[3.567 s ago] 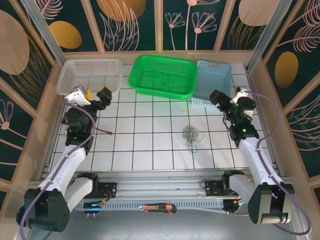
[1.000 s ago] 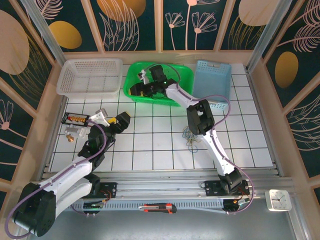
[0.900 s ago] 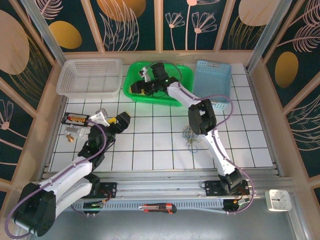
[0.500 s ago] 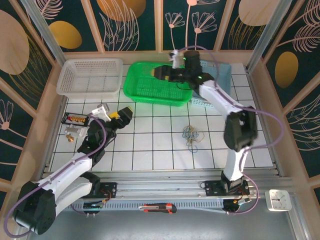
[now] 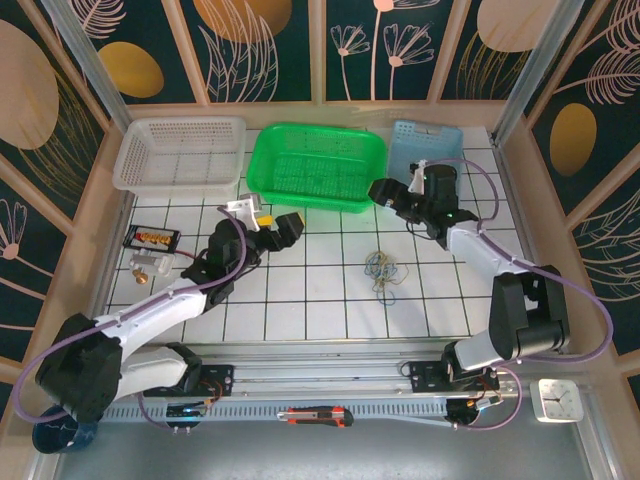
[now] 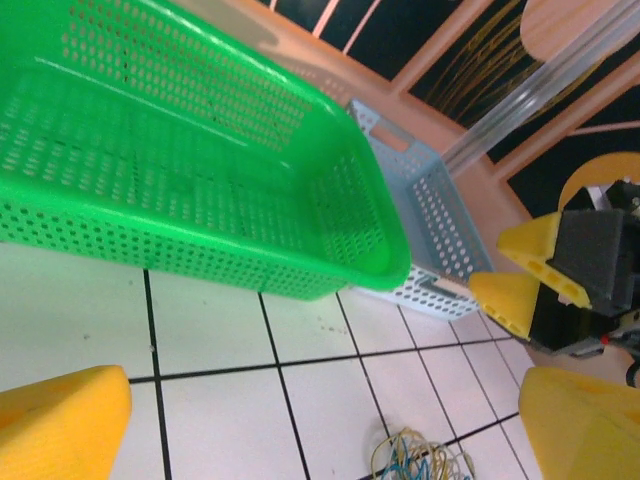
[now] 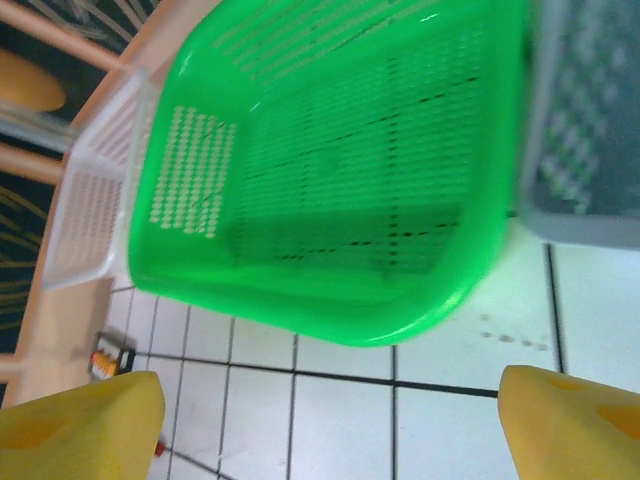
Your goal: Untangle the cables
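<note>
Tangled bundle of thin blue, tan-yellow and pale grey cables (image 5: 380, 268) near the middle of the white tiled table (image 5: 300, 300), apart from both pincers. Left gripper (image 5: 277, 226) spread wide, empty. Right gripper (image 5: 384, 192) likewise wide, empty, beside green perforated plastic basket (image 5: 310, 165) at far edge.

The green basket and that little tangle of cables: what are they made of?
The green basket looks like moulded plastic, slightly glossy: its walls and floor are pierced with regular holes. The cables seem thin plastic-sheathed wires, blue and tan-yellow, lying in limp loops; what is inside cannot be seen.
</note>
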